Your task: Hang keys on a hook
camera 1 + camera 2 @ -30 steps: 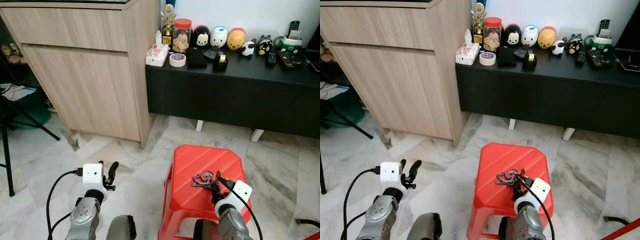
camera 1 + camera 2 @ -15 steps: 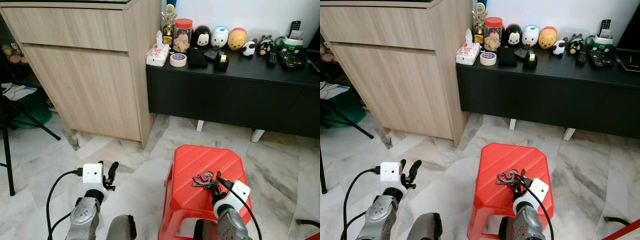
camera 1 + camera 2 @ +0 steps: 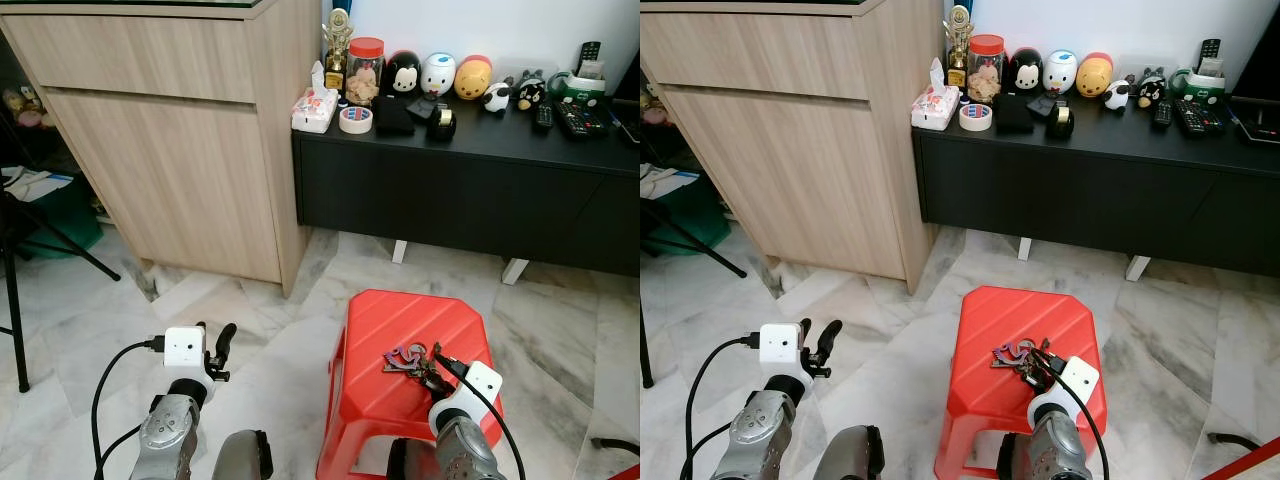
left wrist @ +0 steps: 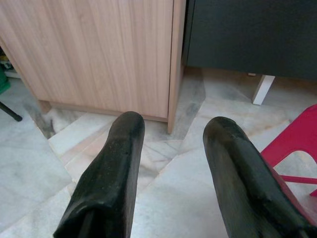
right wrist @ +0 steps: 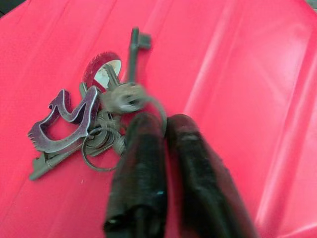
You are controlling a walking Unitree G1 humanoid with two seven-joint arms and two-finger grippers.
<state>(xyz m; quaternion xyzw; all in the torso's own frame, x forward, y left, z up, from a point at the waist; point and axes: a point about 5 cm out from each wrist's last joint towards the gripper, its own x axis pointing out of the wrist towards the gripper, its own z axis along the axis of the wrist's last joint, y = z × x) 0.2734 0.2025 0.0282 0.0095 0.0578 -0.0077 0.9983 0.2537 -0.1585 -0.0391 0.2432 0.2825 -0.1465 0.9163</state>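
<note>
Pinching my right gripper nearly shut on the key ring of the keys lying at my fingertips on the red stool, I judge I'm mid-pickup, and next I must lift cleanly and find a hook, while my left gripper hangs open.

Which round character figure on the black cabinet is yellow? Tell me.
The rightmost of the three, the yellow figure. The white figure stands in the middle, and the black figure is next to the red-lidded jar.
</note>
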